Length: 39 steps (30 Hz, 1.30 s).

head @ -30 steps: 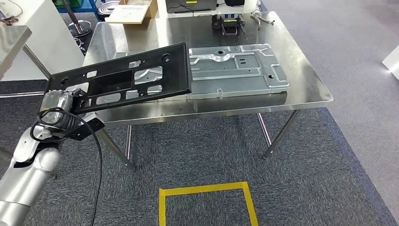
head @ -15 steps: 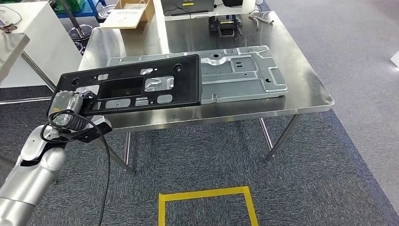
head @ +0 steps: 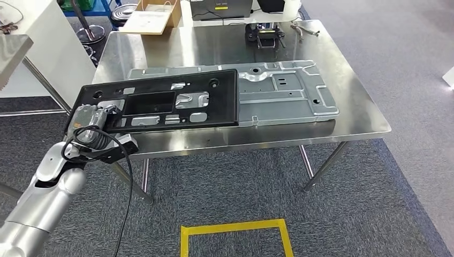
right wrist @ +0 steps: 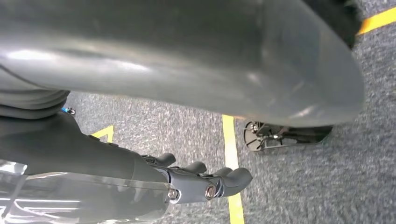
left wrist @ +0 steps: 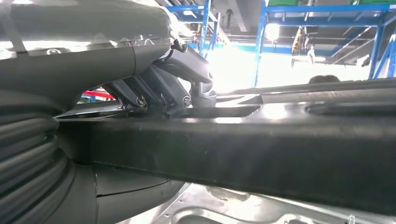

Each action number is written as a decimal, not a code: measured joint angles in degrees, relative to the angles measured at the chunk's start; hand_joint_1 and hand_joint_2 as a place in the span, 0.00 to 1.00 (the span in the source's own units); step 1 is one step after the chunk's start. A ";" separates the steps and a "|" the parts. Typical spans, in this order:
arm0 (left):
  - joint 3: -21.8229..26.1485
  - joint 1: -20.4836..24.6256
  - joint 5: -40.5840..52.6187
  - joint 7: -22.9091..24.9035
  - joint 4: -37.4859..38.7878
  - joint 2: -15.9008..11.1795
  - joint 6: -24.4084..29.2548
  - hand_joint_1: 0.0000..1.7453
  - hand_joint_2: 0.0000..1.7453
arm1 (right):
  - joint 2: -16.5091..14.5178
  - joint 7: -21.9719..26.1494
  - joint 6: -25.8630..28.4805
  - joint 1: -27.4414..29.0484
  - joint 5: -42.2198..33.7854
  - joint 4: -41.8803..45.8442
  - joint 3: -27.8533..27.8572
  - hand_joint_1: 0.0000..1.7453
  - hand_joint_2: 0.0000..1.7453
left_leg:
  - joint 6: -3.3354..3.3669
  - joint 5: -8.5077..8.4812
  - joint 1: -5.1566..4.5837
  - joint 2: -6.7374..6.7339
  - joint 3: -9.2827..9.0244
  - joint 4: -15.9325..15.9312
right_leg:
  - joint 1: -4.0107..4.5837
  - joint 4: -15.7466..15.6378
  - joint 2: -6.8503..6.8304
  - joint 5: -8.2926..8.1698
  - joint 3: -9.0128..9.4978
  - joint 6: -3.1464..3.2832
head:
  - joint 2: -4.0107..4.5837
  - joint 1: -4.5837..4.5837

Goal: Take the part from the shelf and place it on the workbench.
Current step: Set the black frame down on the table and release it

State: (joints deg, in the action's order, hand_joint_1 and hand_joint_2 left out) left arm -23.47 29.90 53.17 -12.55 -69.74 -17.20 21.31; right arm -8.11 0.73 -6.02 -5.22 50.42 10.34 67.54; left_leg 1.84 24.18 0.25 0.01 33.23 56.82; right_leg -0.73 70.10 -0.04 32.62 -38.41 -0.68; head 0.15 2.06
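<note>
Left hand (head: 90, 122) grips the black part (head: 160, 101) (long axis left-right along the workbench (head: 353, 115)) by its left end.

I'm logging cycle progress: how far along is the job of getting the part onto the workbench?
Done: the black part is off the shelf and over the workbench, above the grey metal panel.
In hand: the left hand grips the part's end.
Left: setting it down and letting go. Whether it already rests on the panel is unclear. The right hand hangs empty, curled.
</note>
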 joint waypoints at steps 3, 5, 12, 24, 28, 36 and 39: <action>-0.51 -0.06 0.15 -0.08 0.47 0.56 -0.13 1.00 1.00 | -0.01 -0.04 -0.01 0.16 0.00 -0.01 -0.01 0.00 0.00 | 0.02 1.05 -0.09 0.12 -1.03 0.16 | -0.05 3.38 -0.01 -1.58 -3.82 -0.20 | 0.00 -0.01; -0.93 0.06 0.31 -0.17 0.88 1.12 -0.24 1.00 1.00 | 0.02 -0.04 0.04 0.24 0.01 0.00 -0.01 0.00 0.00 | -0.24 2.04 -0.08 0.22 -2.06 0.41 | -0.08 -3.67 -0.01 -6.77 -1.52 -0.06 | 0.00 -0.01; -2.31 1.48 -0.03 -0.88 2.45 3.46 -0.23 1.00 1.00 | -0.01 0.19 0.03 0.00 0.14 0.00 -0.01 0.00 0.00 | -2.51 4.75 -0.21 0.39 -2.73 2.09 | 0.04 -11.30 0.11 -8.08 2.54 2.09 | 0.00 0.03; -3.41 4.22 -1.92 -2.10 6.42 4.66 1.17 1.00 1.00 | -0.04 0.32 -0.21 -0.13 0.63 0.00 -0.01 0.00 0.00 | -1.99 -1.22 -0.34 0.14 2.40 1.97 | 0.07 -11.80 0.29 -4.00 7.45 1.52 | 0.00 0.02; -3.42 6.33 -2.34 -2.75 8.34 4.84 1.40 1.00 1.00 | -0.01 0.24 -0.19 -0.39 0.81 0.02 -0.01 0.00 0.00 | -0.71 -0.76 0.04 0.29 1.17 0.25 | 0.14 -10.17 0.03 -2.55 7.02 0.31 | 0.00 0.02; -5.16 7.60 -0.99 -3.57 12.21 7.71 0.54 1.00 1.00 | 0.09 0.12 -0.23 -0.03 0.83 0.02 -0.01 0.00 0.00 | -0.22 2.18 -0.15 0.56 -2.06 0.24 | 0.07 -4.04 0.06 -7.39 -1.66 0.31 | 0.00 0.00; -6.30 7.81 -0.69 -3.52 13.25 8.73 0.21 1.00 1.00 | 0.22 0.11 -0.21 0.06 0.86 0.02 -0.01 0.00 0.00 | -1.01 3.44 -0.49 0.60 -2.48 0.59 | 0.39 -10.89 0.12 -9.94 0.70 1.10 | 0.00 0.00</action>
State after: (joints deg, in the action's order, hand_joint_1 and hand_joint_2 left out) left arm -29.77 37.71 52.48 -16.07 -56.49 -8.48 21.52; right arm -7.90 0.85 -6.23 -5.16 51.28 10.36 67.53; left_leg 0.83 27.62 -0.24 0.61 30.75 57.42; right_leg -0.35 59.21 0.08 22.68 -37.71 0.42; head 0.15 2.06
